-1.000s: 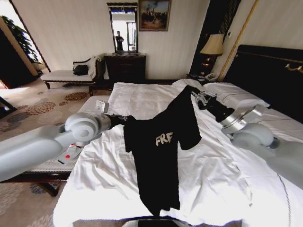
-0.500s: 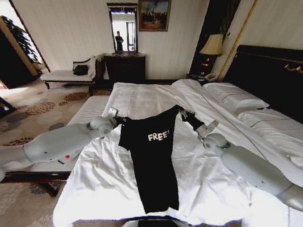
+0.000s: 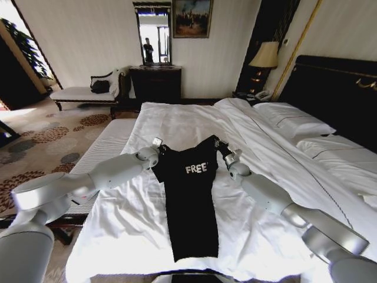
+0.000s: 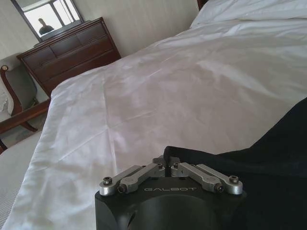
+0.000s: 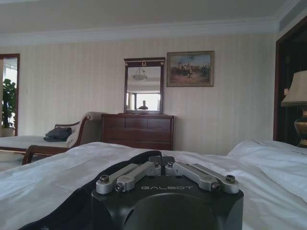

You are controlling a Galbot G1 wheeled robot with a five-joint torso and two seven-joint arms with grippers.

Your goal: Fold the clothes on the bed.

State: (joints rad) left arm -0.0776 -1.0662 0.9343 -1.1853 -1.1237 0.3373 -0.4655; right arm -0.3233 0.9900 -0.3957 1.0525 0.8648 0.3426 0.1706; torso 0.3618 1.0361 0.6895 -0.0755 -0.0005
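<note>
Head view: the soft black short-sleeved T-shirt with white "FREE!" lettering now lies long and flat down the middle of the frame on the large white-sheeted bed. A second ago it hung bunched and lifted, with its lettering partly hidden. Both arms have come lower and closer together. The left gripper sits at the shirt's upper left corner and the right gripper at its upper right, so I judge the garment is being spread out for folding. No fold is made yet. The last letter of the print is hard to read, and the hem runs close to the foot of the bed near the frame's bottom edge.

Left wrist view: the left gripper's jaws are closed on a dark fold of the shirt at lower centre; the rest of the fabric is cut off at the right edge.

Right wrist view: the right gripper's jaws are likewise pinched together on black cloth at lower centre. The cloth trails away to the lower left.
</note>
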